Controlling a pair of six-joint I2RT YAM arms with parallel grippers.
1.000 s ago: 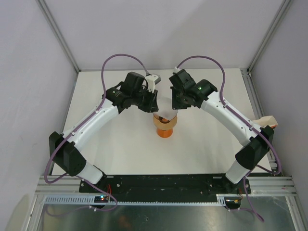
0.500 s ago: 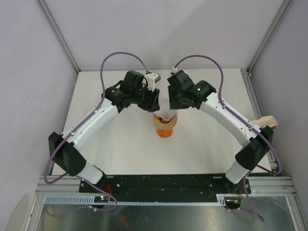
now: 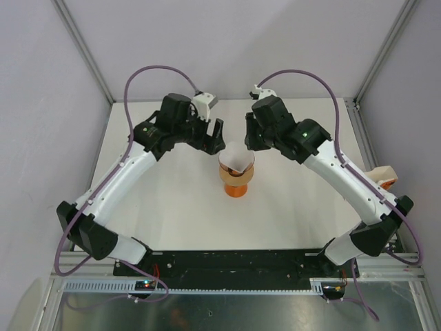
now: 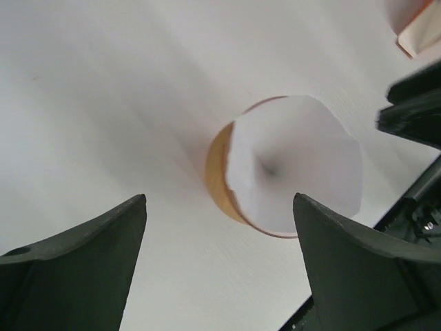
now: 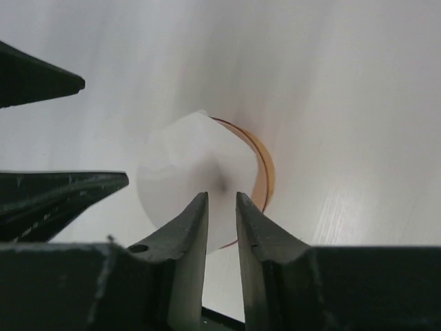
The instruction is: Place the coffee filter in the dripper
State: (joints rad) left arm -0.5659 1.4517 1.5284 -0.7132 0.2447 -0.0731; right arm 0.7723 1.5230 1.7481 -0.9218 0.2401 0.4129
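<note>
Here, coffee filter (image 3: 235, 160) inside dripper (image 3: 236, 185); left tool (image 4: 219, 201) wide, right tool (image 5: 221, 198) narrow, both empty.

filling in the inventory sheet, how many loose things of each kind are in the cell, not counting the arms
coffee filter: 1
dripper: 1
white-and-orange packet: 1
total: 3
</note>
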